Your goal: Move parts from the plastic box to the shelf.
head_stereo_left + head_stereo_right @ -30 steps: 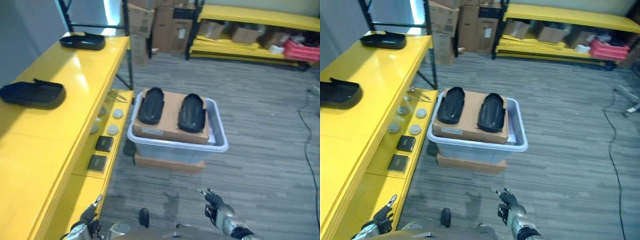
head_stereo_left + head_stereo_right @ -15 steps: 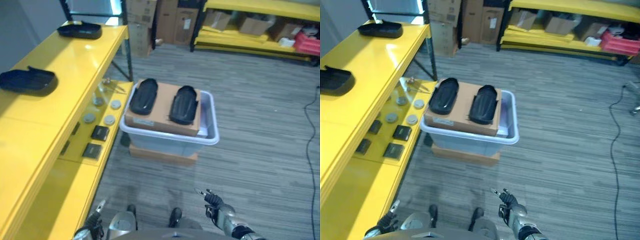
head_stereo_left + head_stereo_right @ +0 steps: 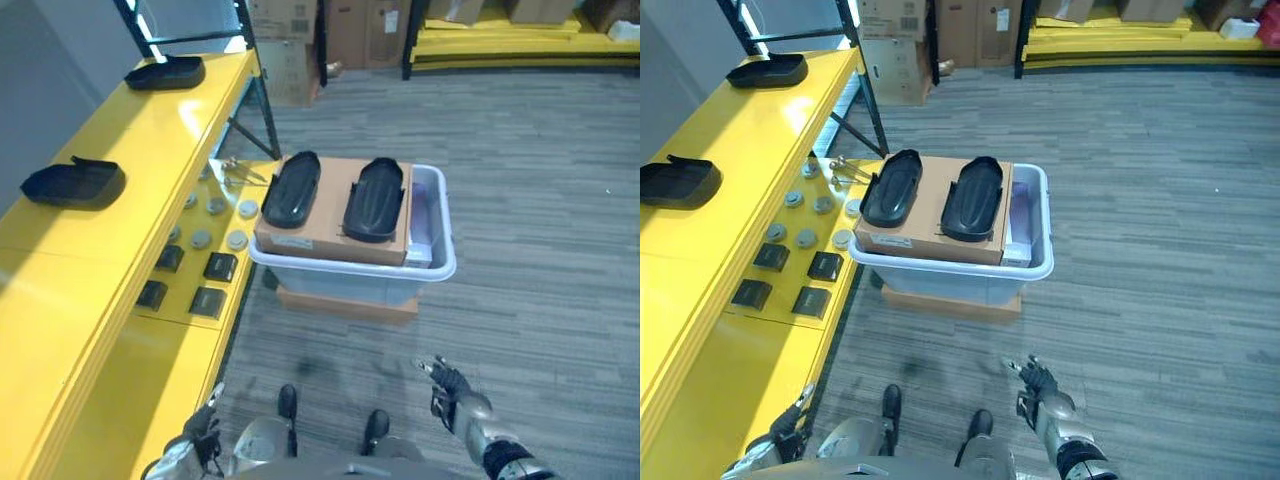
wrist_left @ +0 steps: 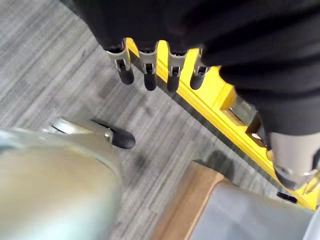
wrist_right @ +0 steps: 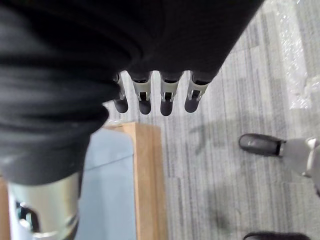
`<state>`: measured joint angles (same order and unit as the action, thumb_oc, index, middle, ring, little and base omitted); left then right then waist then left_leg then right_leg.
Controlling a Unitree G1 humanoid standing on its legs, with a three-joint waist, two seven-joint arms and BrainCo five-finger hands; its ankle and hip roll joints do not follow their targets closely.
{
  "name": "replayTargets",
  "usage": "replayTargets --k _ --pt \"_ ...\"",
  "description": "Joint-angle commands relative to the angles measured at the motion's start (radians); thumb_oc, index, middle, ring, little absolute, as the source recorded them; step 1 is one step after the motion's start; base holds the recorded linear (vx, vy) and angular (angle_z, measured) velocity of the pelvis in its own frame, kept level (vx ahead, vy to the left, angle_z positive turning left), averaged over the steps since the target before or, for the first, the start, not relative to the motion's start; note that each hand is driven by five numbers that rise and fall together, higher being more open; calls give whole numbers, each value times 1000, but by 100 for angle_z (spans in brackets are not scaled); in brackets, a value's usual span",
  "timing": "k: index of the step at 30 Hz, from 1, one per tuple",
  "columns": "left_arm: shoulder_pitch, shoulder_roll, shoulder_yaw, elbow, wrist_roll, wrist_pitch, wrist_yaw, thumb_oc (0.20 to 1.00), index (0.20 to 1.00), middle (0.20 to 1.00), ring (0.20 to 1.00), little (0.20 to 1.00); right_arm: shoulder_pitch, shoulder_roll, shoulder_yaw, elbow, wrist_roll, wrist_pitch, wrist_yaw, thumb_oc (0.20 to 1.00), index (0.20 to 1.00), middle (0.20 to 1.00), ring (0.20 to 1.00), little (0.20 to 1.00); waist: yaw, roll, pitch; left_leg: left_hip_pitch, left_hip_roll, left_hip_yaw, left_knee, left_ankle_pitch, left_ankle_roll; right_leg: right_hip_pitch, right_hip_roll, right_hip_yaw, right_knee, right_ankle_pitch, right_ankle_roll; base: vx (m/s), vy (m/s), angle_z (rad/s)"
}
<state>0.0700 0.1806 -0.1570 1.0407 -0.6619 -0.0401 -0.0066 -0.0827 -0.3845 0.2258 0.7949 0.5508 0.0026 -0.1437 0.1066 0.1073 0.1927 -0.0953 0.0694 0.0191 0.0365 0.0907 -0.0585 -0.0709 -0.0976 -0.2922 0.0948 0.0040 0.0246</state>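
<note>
Both robot hands (image 3: 455, 385) empty; plastic box (image 3: 433, 262) holds two parts (image 3: 291, 188).

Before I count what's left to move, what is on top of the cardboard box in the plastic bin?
Two black parts lie side by side on the cardboard box, which hides most of the plastic bin interior.

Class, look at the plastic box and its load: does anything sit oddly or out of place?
Yes. A cardboard box sits skewed on the plastic box, rising above its rim rather than down inside. Two black parts lie loose on top of it.
</note>
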Motion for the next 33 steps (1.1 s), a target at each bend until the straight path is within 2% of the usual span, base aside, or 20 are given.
replayTargets --k 1,5,10,12,16,18,22,27,28,33 --pt "-54 39 25 -14 33 -20 6 1000 1000 1000 1000 1000 -25 -8 16 -98 -19 -55 -51 1000 1000 1000 1000 1000 20 -62 25 -32 -33 -17 50 -49 -2 29 -75 -10 -63 53 91 36 59 -14" --pt "-35 42 17 -29 30 -39 -8 1000 1000 1000 1000 1000 -64 -24 31 -260 -36 -61 -104 1000 1000 1000 1000 1000 26 -55 41 -31 -47 -29 35 -54 12 9 -86 2 -56 60 100 46 98 9" --pt "8 43 9 -34 35 -59 -47 1000 1000 1000 1000 1000 -206 -89 -41 -423 -117 -103 -210 1000 1000 1000 1000 1000 50 -39 54 -42 -57 -46 22 -57 23 -7 -103 -5 -53 62 112 76 144 7" --pt "22 40 16 -16 31 -68 -69 1000 1000 1000 1000 1000 -261 -130 -82 -513 -174 -86 -265 1000 1000 1000 1000 1000 57 -36 54 -44 -58 -49 17 -57 24 -4 -108 -12 -57 59 115 85 127 9" --pt "33 39 28 1 27 -74 -88 1000 1000 1000 1000 1000 -320 -178 -112 -548 -211 -33 -281 1000 1000 1000 1000 1000 69 -35 50 -44 -61 -51 14 -58 22 3 -114 -21 -62 57 117 62 86 6" --pt "37 40 33 16 24 -80 -97 1000 1000 1000 1000 1000 -368 -206 -116 -523 -227 6 -282 1000 1000 1000 1000 1000 85 -35 49 -46 -64 -58 20 -59 21 9 -119 -31 -59 53 117 73 82 12" --pt "47 50 35 35 35 -83 -116 1000 1000 1000 1000 1000 -436 -236 -104 -418 -242 35 -304 1000 1000 1000 1000 1000 125 -33 52 -50 -71 -79 39 -61 22 26 -133 -59 -45 46 117 80 60 8" --pt "53 62 23 55 37 -89 -130 1000 1000 1000 1000 1000 -490 -262 -99 -260 -270 18 -362 1000 1000 1000 1000 1000 162 -27 55 -54 -81 -102 44 -60 24 37 -146 -81 -38 44 123 55 56 17" --pt "55 69 16 67 26 -95 -135 1000 1000 1000 1000 1000 -523 -283 -96 -174 -288 4 -394 1000 1000 1000 1000 1000 178 -22 58 -57 -88 -113 47 -60 26 39 -154 -90 -34 44 126 35 91 14" --pt "58 90 10 89 -2 -111 -160 1000 1000 1000 1000 1000 -588 -345 -80 -24 -289 -15 -453 1000 1000 1000 1000 1000 206 -13 73 -83 -103 -130 63 -62 30 26 -172 -104 -21 45 135 -3 65 18"
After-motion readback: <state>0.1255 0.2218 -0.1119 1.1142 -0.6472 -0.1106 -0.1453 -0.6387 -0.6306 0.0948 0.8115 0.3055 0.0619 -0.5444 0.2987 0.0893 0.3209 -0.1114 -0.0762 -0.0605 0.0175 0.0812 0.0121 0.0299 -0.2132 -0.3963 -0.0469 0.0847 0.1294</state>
